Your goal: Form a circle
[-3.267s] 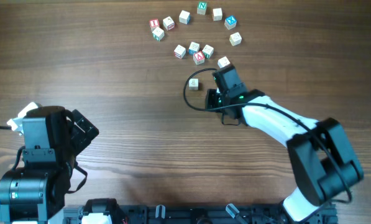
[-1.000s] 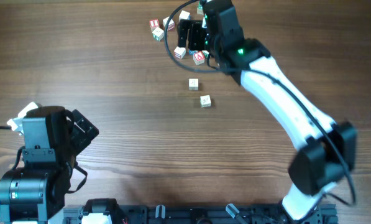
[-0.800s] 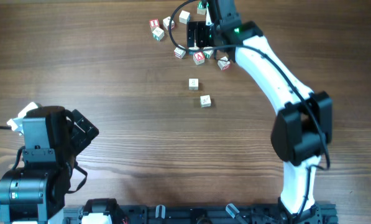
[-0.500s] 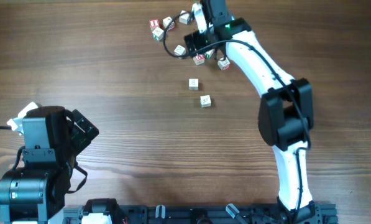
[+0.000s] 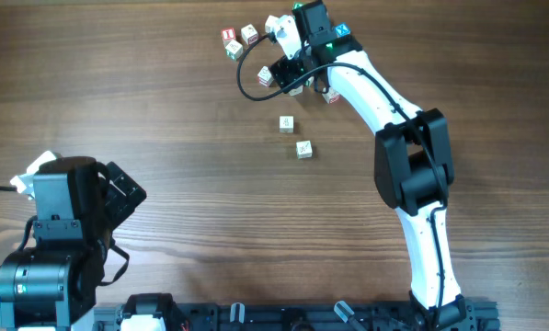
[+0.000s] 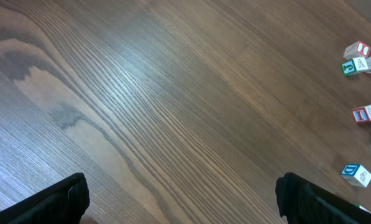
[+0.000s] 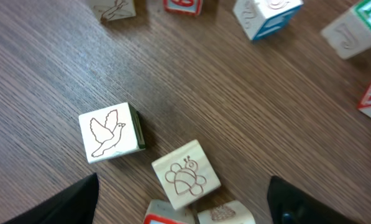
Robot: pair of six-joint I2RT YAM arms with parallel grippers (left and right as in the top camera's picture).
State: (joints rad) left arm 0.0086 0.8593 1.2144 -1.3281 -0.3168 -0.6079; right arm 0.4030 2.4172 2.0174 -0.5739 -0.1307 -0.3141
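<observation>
No circle shows; small pale wooden cubes lie in a loose cluster at the far middle of the table. My right gripper (image 5: 288, 70) hangs over that cluster, open. In the right wrist view a bee cube (image 7: 186, 173) lies between its fingertips (image 7: 73, 202), touching neither, with a dove cube (image 7: 109, 132) to its left and a red-edged cube (image 7: 166, 216) below. Two cubes (image 5: 286, 123) (image 5: 303, 148) lie apart, nearer me. My left gripper (image 5: 120, 190) rests near left, open, holding nothing.
Red-lettered cubes (image 5: 229, 36) sit at the cluster's left end and a blue-lettered one (image 5: 341, 30) at its right. A black cable (image 5: 246, 87) loops off the right wrist beside the cubes. The left wrist view shows bare wood and a blue D cube (image 6: 357, 175) at its right edge.
The right arm has stretched further out and swung over the far cluster, its gripper shifting slightly left. Its fingers have opened much wider. The left arm and the farther separate cube stayed still; the nearer one has been set down.
</observation>
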